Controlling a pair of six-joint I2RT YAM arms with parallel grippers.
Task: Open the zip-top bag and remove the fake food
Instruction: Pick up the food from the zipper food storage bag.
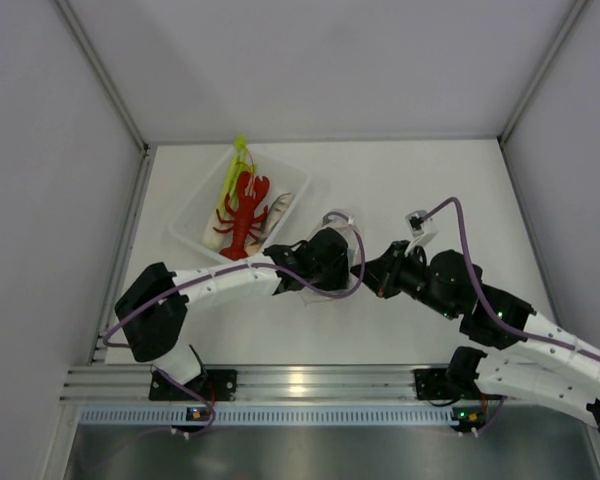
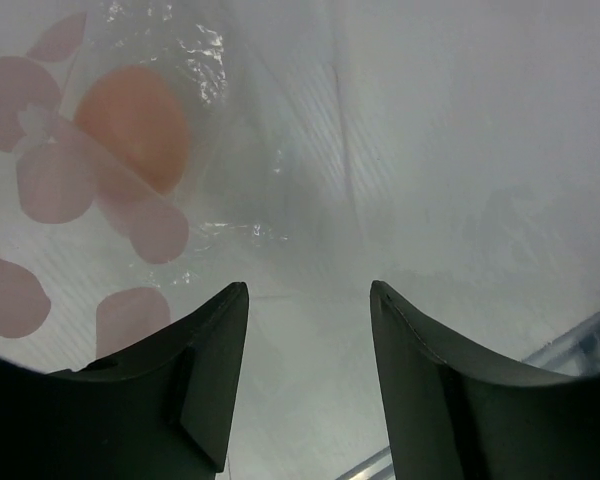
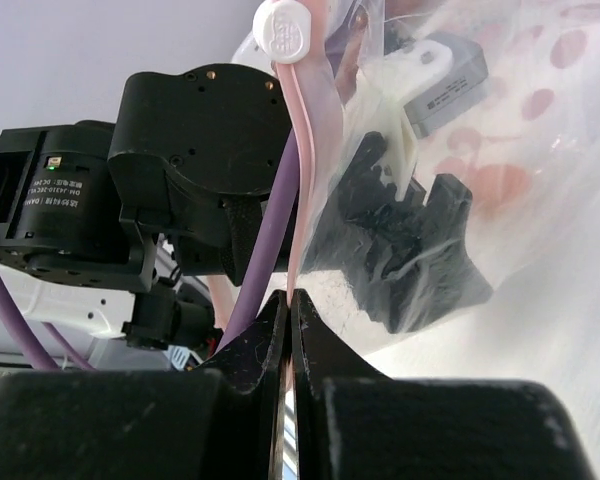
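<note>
On the white table (image 1: pixel 430 180), the tray (image 1: pixel 192 218) with the lobster (image 1: pixel 246 215) and leek (image 1: pixel 230 175) is being shown near the far-left edge, while mid-table, well apart from the right and far edges, the zip-top bag (image 3: pixel 540 150) is being pinched by its pink zip edge in the closed right gripper (image 3: pixel 288 305), and the left gripper (image 2: pixel 308 300), jaws apart, is being pointed at the round piece (image 2: pixel 135 125) in the bag.

Mostly hidden
Mid-frame from above, the arms (image 1: pixel 320 262) cover most of the bag (image 3: pixel 570 140); the round piece (image 2: pixel 135 125), upper left at the wrist, blurs behind plastic.
</note>
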